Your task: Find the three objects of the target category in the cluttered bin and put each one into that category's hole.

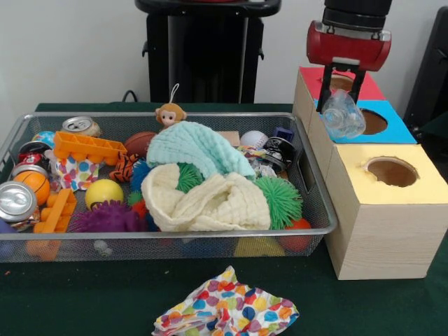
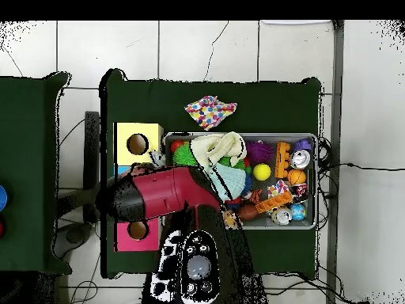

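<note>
1 claw (image 1: 341, 94) pinches a clear plastic bottle (image 1: 343, 114) just left of the blue hole (image 1: 371, 122), right of the wire bin (image 1: 318, 210).

We've got open air above the yellow hole (image 1: 392, 171); the bin (image 1: 318, 210) is crammed, with cloths (image 1: 203, 185) heaped on top, and a dotted cloth (image 1: 227, 310) on the desk (image 1: 84, 297) out front.

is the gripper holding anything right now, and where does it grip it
Yes: the gripper holds a crumpled clear plastic bottle by its upper end, hanging over the blue box.
</note>
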Controlling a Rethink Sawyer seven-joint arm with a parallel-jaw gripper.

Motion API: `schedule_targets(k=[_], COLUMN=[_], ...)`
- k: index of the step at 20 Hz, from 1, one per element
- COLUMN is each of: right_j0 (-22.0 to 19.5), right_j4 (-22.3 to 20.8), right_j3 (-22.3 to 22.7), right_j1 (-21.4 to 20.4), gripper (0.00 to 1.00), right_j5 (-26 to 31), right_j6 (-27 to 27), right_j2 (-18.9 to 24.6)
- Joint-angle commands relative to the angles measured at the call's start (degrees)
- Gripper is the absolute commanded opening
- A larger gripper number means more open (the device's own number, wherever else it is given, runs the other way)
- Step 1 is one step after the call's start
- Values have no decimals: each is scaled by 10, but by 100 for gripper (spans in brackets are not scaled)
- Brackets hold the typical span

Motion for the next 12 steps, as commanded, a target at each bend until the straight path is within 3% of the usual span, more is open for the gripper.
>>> schedule_targets(k=[1, 6, 12], right_j0=[-99, -105, -84], right_j4=[59, 53, 38], right_j3=[49, 52, 48], right_j1=[-13, -20, -27], gripper=[0, 0, 0], right_j5=[103, 107, 117], right_j6=[-87, -70, -36], right_j2=[123, 131, 126])
